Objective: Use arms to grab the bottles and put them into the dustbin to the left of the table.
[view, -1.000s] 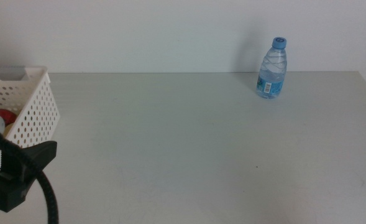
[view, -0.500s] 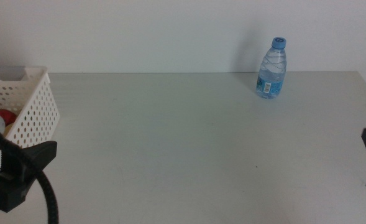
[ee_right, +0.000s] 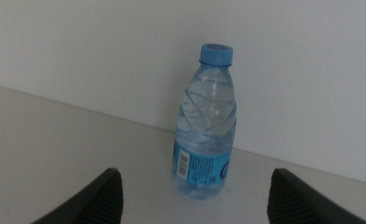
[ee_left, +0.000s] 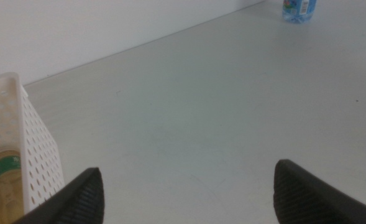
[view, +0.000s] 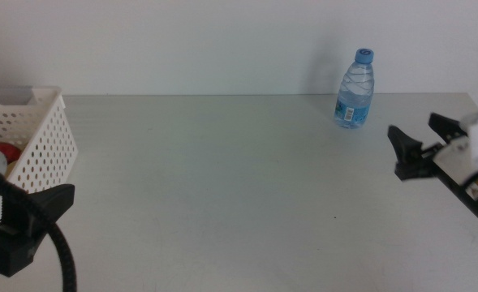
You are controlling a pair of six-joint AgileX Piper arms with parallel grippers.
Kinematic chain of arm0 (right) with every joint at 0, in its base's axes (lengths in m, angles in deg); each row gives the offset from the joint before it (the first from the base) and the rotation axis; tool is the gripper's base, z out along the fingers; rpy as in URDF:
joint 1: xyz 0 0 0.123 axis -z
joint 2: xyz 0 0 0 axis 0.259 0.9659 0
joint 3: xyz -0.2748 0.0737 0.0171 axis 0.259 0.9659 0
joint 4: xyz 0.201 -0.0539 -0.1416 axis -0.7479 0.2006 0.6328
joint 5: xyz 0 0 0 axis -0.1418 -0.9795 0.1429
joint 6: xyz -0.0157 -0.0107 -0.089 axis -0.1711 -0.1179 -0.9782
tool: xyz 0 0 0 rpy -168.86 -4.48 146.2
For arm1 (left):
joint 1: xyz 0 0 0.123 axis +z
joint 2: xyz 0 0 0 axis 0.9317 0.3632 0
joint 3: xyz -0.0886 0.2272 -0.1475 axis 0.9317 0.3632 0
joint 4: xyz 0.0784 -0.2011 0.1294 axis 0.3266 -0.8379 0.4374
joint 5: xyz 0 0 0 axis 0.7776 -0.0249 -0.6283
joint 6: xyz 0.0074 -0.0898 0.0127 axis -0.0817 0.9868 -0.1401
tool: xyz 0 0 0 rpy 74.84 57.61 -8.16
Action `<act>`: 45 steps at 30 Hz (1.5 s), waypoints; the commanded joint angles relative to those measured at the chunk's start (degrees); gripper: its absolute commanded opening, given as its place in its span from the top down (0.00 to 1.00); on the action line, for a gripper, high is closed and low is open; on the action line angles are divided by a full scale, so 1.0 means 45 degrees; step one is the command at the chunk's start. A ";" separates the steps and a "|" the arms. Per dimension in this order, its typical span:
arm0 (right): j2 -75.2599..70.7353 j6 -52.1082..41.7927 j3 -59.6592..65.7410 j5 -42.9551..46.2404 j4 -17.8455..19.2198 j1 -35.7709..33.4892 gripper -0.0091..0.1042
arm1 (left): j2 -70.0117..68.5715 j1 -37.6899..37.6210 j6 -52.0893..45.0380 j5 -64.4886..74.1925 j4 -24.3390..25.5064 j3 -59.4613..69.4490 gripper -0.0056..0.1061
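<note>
A clear water bottle [view: 355, 89] with a blue cap stands upright at the table's [view: 222, 186] far right, near the wall. My right gripper [view: 413, 124] is open, low over the table, a short way right of and nearer than this bottle; in the right wrist view the bottle [ee_right: 205, 124] stands ahead between the jaws of the gripper [ee_right: 195, 173], untouched. The white perforated dustbin [view: 36, 138] sits at the left edge and holds a red can [view: 6, 152] and a yellowish bottle [ee_left: 5, 180]. My left gripper [ee_left: 187, 168] is open and empty beside the dustbin [ee_left: 36, 162].
The left arm's black body and cable [view: 19, 227] fill the near left corner in front of the dustbin. A white wall runs along the table's far edge.
The right arm has come in from the right edge and moved up and left toward the water bottle. The left arm, the bottle and the dustbin have not moved.
</note>
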 commanded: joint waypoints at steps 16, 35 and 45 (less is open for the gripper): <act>0.5558 0.2769 -1.0288 -0.3637 0.0572 -0.0167 0.24 | 0.0007 -0.0107 0.0200 -0.0928 -0.0010 -0.0311 0.11; 0.7540 0.3779 -1.3616 -0.5598 0.1120 -0.0967 0.93 | 0.0007 -0.0107 0.0200 -0.0918 -0.0010 -0.0311 0.11; 0.6795 0.7021 -1.3741 -0.4584 0.4632 -0.3910 0.93 | 0.0007 -0.0107 0.0200 -0.0918 -0.0010 -0.0311 0.11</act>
